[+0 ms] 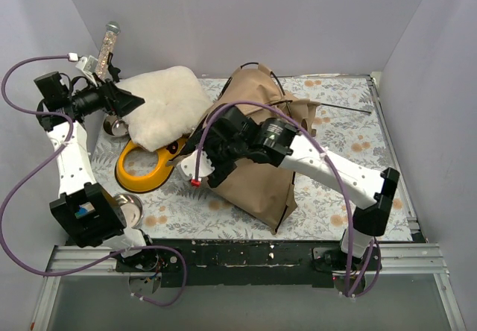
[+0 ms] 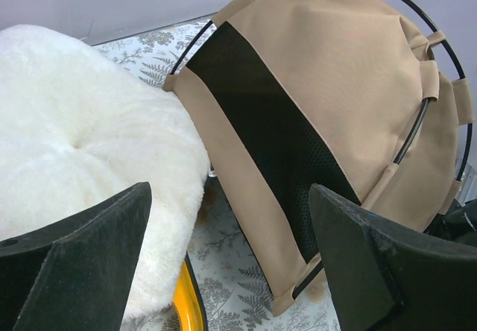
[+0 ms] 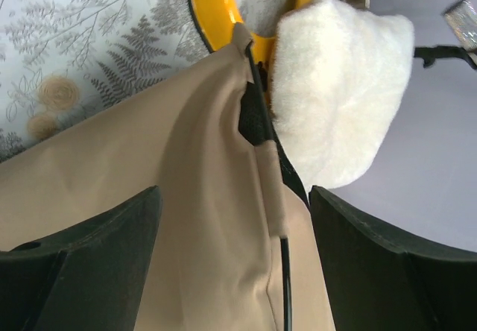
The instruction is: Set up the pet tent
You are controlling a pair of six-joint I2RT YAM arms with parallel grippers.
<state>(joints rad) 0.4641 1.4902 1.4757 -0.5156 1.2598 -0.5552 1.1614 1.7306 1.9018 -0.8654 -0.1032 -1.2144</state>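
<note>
progress: tan fabric pet tent with thin black poles (image 1: 261,189) is lying slumped, not yet standing | left gripper (image 2: 229,212) is gaping wide, empty | right gripper (image 3: 232,219) is hovering spread over its fabric, clasping nothing

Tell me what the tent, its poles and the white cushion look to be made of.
The pet tent looks like matte tan woven cloth, softly creased; its dark panel may be mesh. The poles are thin, black, smooth and arced, perhaps fibreglass or plastic. The cushion is fluffy cream plush, dimpled.
</note>
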